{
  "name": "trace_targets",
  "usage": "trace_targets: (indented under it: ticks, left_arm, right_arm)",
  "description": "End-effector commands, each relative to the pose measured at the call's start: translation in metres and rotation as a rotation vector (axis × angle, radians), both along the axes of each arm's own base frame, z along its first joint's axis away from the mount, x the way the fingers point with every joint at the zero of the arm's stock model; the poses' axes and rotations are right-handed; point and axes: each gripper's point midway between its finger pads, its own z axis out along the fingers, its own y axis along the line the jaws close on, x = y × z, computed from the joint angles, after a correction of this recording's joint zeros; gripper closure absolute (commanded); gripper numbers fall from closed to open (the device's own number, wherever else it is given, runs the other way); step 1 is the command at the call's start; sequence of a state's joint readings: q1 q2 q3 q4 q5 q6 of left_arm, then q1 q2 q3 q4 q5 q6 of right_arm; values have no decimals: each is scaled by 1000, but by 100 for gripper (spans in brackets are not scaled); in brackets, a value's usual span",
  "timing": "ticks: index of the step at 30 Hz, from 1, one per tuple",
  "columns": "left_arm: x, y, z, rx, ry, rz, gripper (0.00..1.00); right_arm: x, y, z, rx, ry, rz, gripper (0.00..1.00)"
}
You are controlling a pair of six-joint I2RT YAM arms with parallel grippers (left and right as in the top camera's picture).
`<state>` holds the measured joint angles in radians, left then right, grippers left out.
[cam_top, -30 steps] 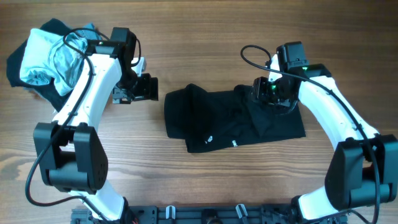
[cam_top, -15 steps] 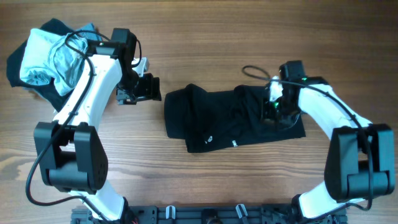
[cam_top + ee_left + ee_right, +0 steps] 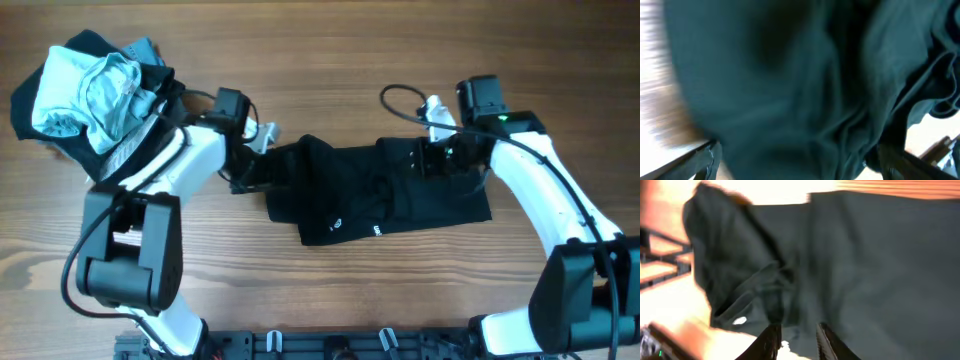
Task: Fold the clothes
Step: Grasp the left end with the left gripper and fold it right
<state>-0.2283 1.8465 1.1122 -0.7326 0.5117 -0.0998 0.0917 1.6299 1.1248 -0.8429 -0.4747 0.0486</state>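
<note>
The black T-shirt (image 3: 360, 195) lies crumpled across the middle of the wooden table, with small white tags near its front edge. My left gripper (image 3: 255, 168) is at the shirt's left edge. In the left wrist view its jaws (image 3: 800, 167) are spread wide and the dark fabric (image 3: 790, 85) fills the space between and beyond them. My right gripper (image 3: 435, 157) is over the shirt's upper right part. In the right wrist view its fingers (image 3: 797, 340) stand a little apart, well above the cloth (image 3: 865, 265), near a white tag (image 3: 740, 321).
A heap of other clothes (image 3: 85, 90), light blue-grey over black, lies at the back left corner, under the left arm's cable. Bare wood surrounds the shirt. The arm bases stand at the front edge.
My left gripper has moved right and forward from open table to the shirt's left edge. My right gripper dipped towards the shirt, then rose again. The shirt's outline is almost unchanged.
</note>
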Motion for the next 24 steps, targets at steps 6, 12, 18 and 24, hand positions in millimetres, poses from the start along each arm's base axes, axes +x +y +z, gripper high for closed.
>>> trace_targets:
  ticks: [6, 12, 18, 24]
  left_arm:
    - [-16, -66, 1, -109, -53, -87, 23]
    - [-15, -35, -11, 18, 9, 27, 16]
    - [-8, 24, -12, 19, 83, 151, 3]
    - [-17, 10, -27, -30, 60, 42, 0]
  right_arm:
    - [11, -21, 3, -58, -4, -123, 73]
    - [10, -21, 3, -60, 0, -123, 72]
    - [12, -22, 3, -66, -7, -124, 72]
    - [15, -22, 4, -63, -20, -125, 72]
